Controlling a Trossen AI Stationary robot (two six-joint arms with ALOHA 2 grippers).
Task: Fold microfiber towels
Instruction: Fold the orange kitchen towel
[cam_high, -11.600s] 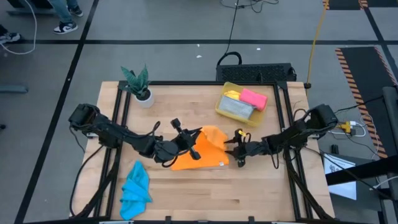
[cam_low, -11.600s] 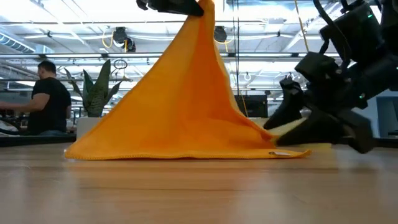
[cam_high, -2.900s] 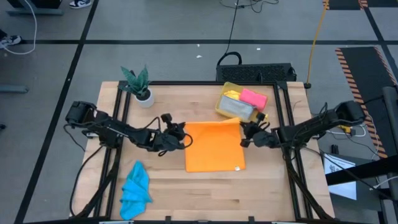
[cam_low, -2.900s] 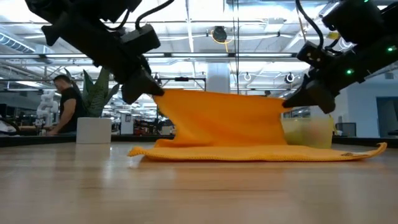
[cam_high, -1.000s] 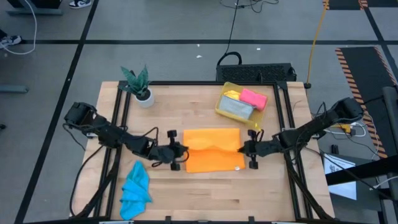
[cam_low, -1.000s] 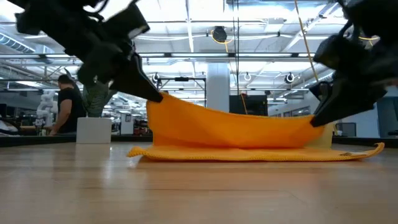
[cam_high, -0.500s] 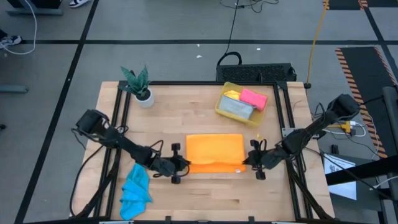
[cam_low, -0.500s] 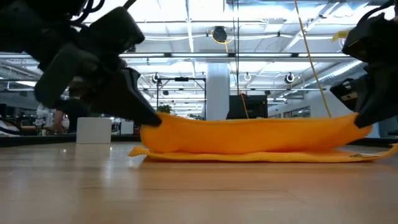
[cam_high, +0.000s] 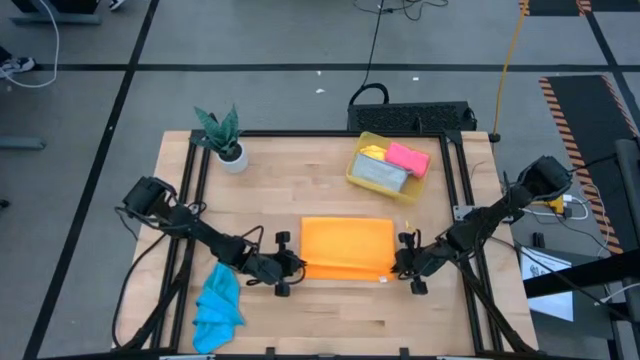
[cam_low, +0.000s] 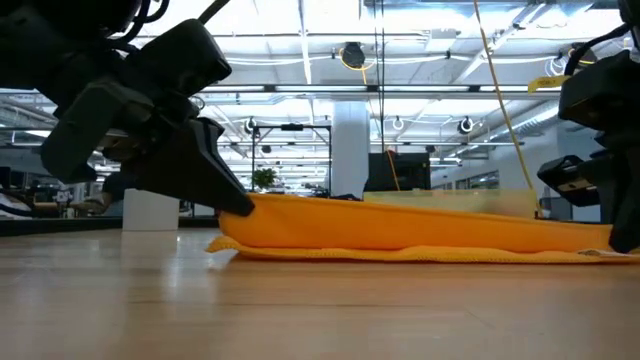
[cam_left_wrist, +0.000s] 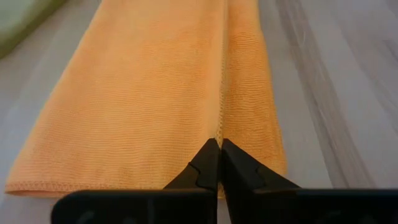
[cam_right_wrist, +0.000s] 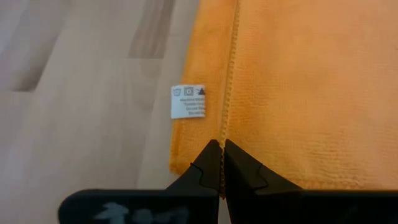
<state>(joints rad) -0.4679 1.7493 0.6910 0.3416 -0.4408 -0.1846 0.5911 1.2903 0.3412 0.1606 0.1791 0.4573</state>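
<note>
High view: going left to right, the blue towel (cam_high: 218, 305) lies crumpled just outboard of my left gripper (cam_high: 288, 268), unfolded. That gripper's jaws are pressed together, pinching the near left corner of the orange towel (cam_high: 346, 247), down at the table. The towel stretches from these jaws across to my right gripper (cam_high: 400, 266), its long axis running straight between the two; both arms are equally near, one at each end of the near edge. The right jaws are also pressed together, nipping the hem beside the white tag (cam_right_wrist: 188, 101). The doubled orange panel lies flat ahead of both jaws, so I judge the coming move to be a release. Beyond, the bin (cam_high: 358, 176) holds pink, yellow and grey towels.
</note>
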